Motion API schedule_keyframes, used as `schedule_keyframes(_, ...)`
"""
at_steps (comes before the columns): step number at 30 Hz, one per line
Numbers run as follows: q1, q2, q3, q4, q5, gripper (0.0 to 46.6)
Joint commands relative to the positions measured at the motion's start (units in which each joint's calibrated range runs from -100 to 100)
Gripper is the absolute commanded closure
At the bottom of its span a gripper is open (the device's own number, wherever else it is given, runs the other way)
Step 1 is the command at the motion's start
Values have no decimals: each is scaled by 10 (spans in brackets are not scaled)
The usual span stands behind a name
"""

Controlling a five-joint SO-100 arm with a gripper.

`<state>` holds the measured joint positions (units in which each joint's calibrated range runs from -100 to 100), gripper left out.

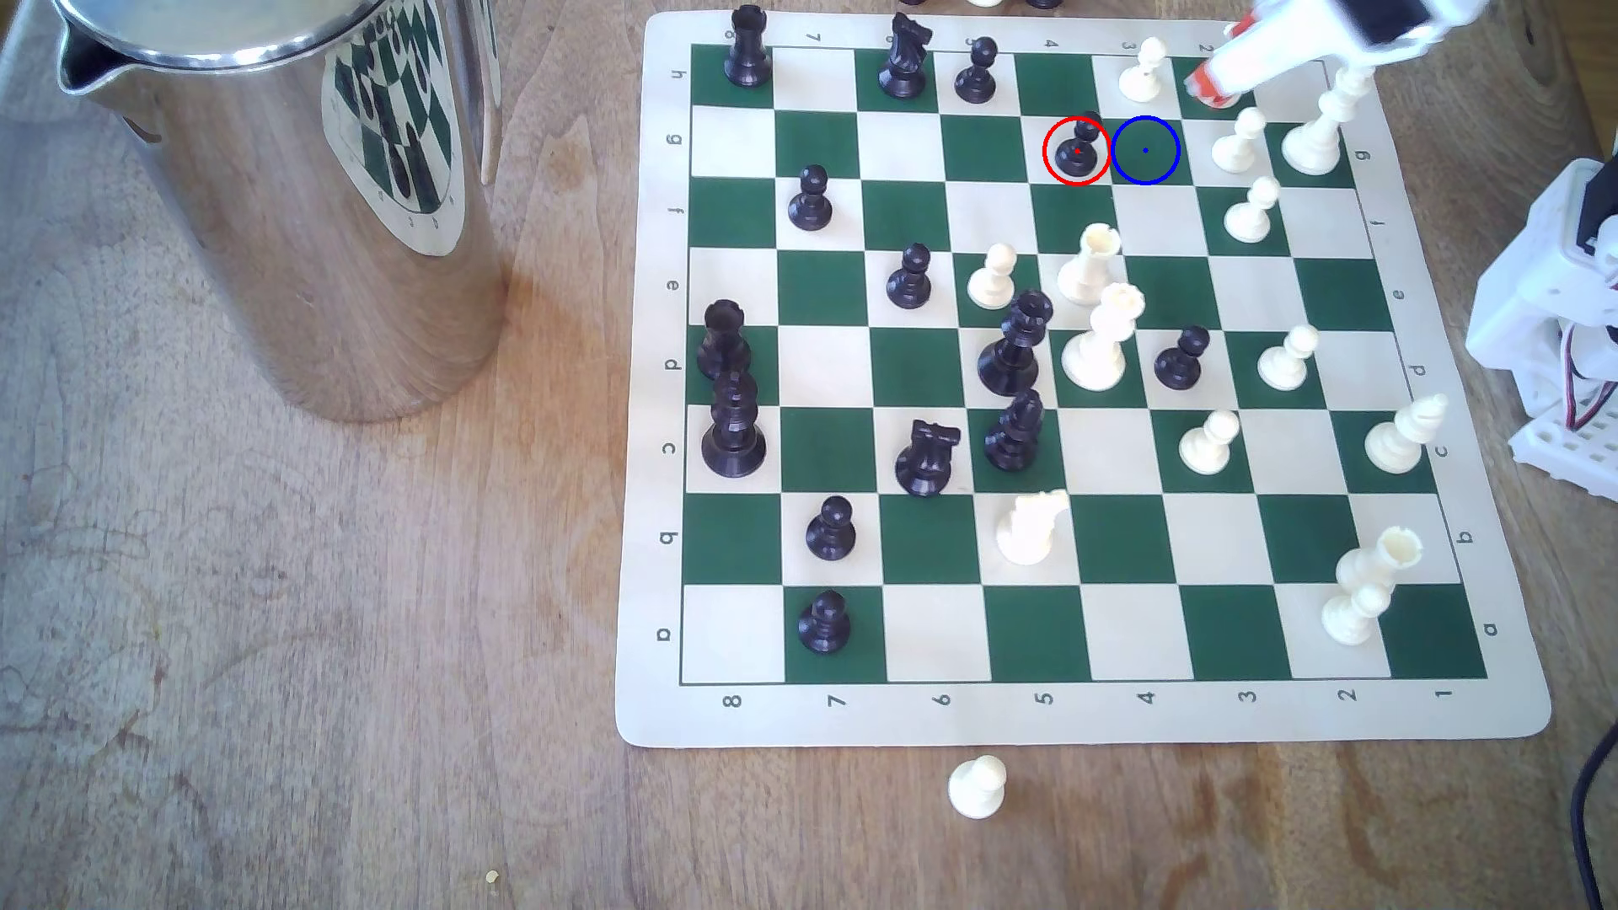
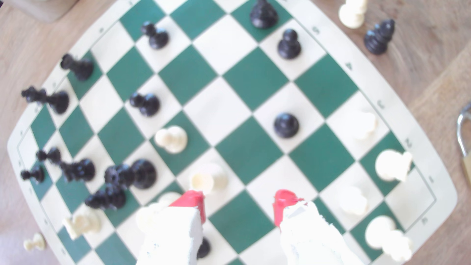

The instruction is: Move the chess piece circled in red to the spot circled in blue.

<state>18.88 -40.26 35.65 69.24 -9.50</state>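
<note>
Gripper [image 2: 239,203] status: my two red-tipped fingers [image 2: 193,201] stand spread apart with nothing between them, so I am released. In the exterior view my white arm reaches in over the far right corner of the chessboard [image 1: 1086,717], its red tip [image 1: 1206,86] above the far rank near the column marked 2. Below me, the wrist view shows bare green and cream squares under the gap between my fingers. Target item: the black pawn [image 1: 1077,144] stands upright on a cream square in row g, column 4, one rank in from the board's far edge, and a red ring is drawn around it. Destination: the green square [image 1: 1145,150] ringed in blue lies directly beside the pawn on the exterior view's right, in the same row, column 3, and carries no piece. A white pawn [image 1: 1143,70] stands on the far-edge square just behind that destination. I am apart from the black pawn, nearer the right edge of the board. Off the board, a steel jug [image 1: 289,192] stands on the wooden table [image 1: 263,656] towards its far left.
</note>
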Motion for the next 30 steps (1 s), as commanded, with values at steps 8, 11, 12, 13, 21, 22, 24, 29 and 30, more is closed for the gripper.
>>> schedule_keyframes(8,11,154,-32,-107,2,324)
schedule_keyframes(11,23,190,-25,-134,7,324)
schedule_keyframes(12,26,198,-24,-141,8,324)
schedule_keyframes(13,28,206,-24,-146,9,324)
schedule_keyframes(21,56,259,-20,-183,23,326)
schedule_keyframes(22,60,263,-20,-185,24,325)
schedule_keyframes(24,63,272,-17,-195,25,323)
schedule_keyframes(29,63,302,-6,-217,29,322)
schedule_keyframes(30,63,313,0,-227,30,321)
